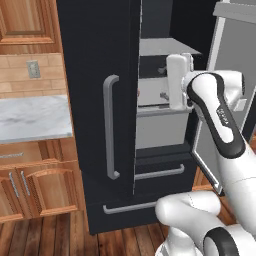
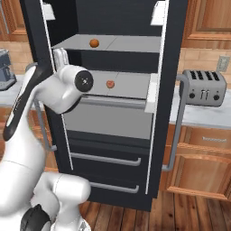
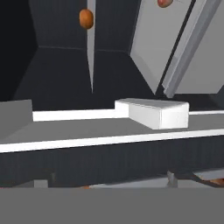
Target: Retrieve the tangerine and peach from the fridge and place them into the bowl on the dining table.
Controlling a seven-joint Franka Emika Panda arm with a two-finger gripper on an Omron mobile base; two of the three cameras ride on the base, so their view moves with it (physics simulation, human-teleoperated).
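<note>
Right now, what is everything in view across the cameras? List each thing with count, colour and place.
fridge: one, black, right door open, left door open.
tangerine: one, bright orange, upper fridge shelf.
peach: one, pinkish-orange, shelf below the tangerine.
door bins: white, on the open doors.
toaster: one, silver, counter right of the fridge.
coffee machine: one, dark grey, counter at far left.
wall outlets: two, grey, on the tan backsplash.
cabinets: brown wood, under the counters.
gripper: one, white, open, reaching into the fridge.
</note>
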